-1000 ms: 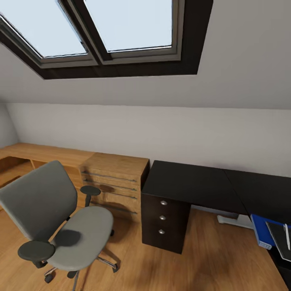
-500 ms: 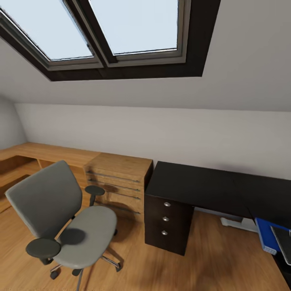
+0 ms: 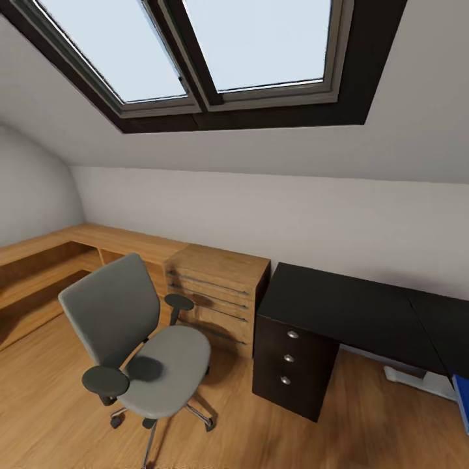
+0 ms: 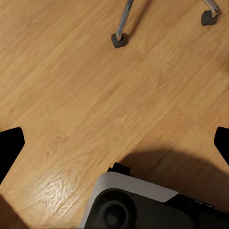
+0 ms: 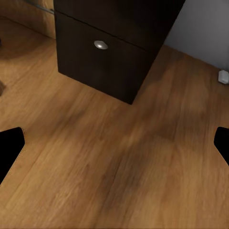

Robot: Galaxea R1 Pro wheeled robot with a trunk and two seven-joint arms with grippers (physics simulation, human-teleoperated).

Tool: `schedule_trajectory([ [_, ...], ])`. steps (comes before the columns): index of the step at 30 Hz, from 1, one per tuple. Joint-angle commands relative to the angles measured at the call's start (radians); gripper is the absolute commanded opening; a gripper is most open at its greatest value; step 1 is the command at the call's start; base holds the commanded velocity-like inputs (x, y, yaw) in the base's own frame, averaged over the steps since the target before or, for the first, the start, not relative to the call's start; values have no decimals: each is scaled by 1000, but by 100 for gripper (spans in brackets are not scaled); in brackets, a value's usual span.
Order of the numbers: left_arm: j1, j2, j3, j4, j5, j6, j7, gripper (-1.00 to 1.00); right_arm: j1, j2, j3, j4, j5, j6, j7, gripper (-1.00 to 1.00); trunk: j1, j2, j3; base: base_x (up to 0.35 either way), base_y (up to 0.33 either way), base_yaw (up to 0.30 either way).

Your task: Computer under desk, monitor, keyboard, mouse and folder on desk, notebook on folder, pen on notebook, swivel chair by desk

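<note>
The grey swivel chair (image 3: 140,345) stands on the wood floor, left of the desk (image 3: 345,309), with a gap between them. Its seat shows bare grey upholstery. The desk's black top carries nothing in the part I see, and its dark three-drawer unit (image 3: 290,368) faces me. A bright-blue sliver (image 3: 464,404) is cut off by the right edge; I cannot tell what it is. My left gripper (image 4: 114,143) hangs open over the floor near a chair caster (image 4: 119,39). My right gripper (image 5: 114,143) is open above the floor in front of the drawer unit (image 5: 109,52).
A low light-wood cabinet (image 3: 218,296) sits between chair and desk, joined to a long wooden bench (image 3: 58,260) along the left wall. Skylight windows (image 3: 215,49) slope overhead. The desk's white pedestal foot (image 3: 417,378) rests on the floor. My own base (image 4: 138,205) is below the left gripper.
The whole head view has swung left, so chair, cabinet and desk sit further right in the picture. The blue item with a grey cover on it has slid almost out at the right edge.
</note>
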Motion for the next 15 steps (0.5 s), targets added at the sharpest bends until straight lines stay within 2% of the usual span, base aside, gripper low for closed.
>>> schedule_trajectory([
  [1, -1, 0, -6, 1, 3, -3, 6, 100, 0, 0, 9, -1, -1, -1, -10, 100, -4, 6, 1, 0, 0, 251],
  [10, -1, 1, -8, 0, 5, -1, 8, 100, 0, 4, 9, -1, -1, -2, -12, 100, -38, 69, 22, 0, 0, 249],
  [15, -1, 3, -5, 1, 6, -1, 9, 100, 0, 4, 9, -2, -1, 0, -13, 100, -38, 69, 18, 0, 0, 248],
])
